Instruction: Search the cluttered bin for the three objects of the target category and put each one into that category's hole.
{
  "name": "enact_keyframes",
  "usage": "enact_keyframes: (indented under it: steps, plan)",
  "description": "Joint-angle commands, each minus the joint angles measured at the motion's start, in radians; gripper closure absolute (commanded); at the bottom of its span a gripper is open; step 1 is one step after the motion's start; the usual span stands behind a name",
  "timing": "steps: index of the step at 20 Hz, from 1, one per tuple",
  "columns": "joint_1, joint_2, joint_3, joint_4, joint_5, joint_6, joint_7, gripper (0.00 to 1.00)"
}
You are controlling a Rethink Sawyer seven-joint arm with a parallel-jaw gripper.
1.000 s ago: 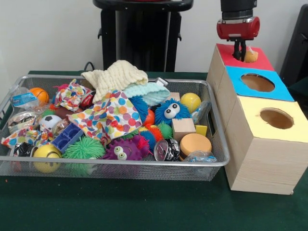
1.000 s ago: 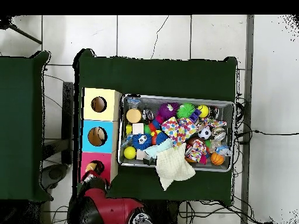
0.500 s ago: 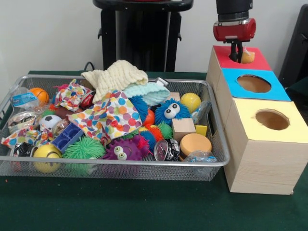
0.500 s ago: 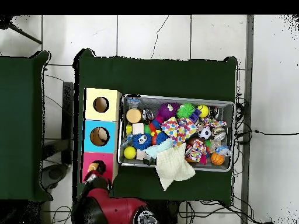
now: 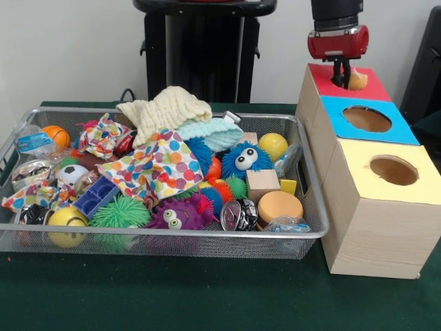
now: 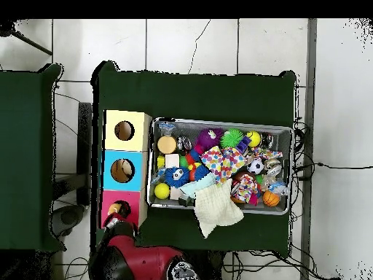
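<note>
Nearest the front camera, bare green table (image 5: pixel 172 296) runs along the wire bin (image 5: pixel 207 243), whose front rim holds back a yellow ball (image 5: pixel 67 222), a green spiky ball (image 5: pixel 120 212) and a purple fuzzy toy (image 5: pixel 176 215). Deeper in lie a wooden cube (image 5: pixel 262 183), a blue fuzzy toy (image 5: pixel 244 160) and a cream cloth (image 5: pixel 167 109) draped over the far rim. Just beside the bin stands the box row: yellow hole (image 5: pixel 394 169), then blue hole (image 5: pixel 368 118), both uncovered. Farthest, the gripper (image 5: pixel 342 77) hangs over the red top (image 5: pixel 331 79) with a tan object (image 5: pixel 357 81) beside its tips; I cannot tell whether it grips.
</note>
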Motion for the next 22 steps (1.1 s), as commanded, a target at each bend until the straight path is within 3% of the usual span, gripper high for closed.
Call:
enact_keyframes:
  steps: [1, 5, 10, 16, 20, 22]
  plan:
    - [0.027, 0.149, 0.189, 0.186, -0.136, 0.174, 0.084, 1.0]
    - [0.036, 0.163, 0.172, 0.171, -0.142, 0.171, 0.075, 1.0]
    - [0.184, 0.213, 0.019, 0.118, -0.114, 0.096, 0.035, 1.0]
    - [0.198, 0.276, -0.018, 0.101, -0.133, 0.023, 0.047, 1.0]
    - [0.328, 0.334, -0.12, 0.057, -0.065, -0.054, 0.023, 1.0]
    - [0.346, 0.365, -0.138, 0.043, -0.054, -0.088, 0.033, 1.0]
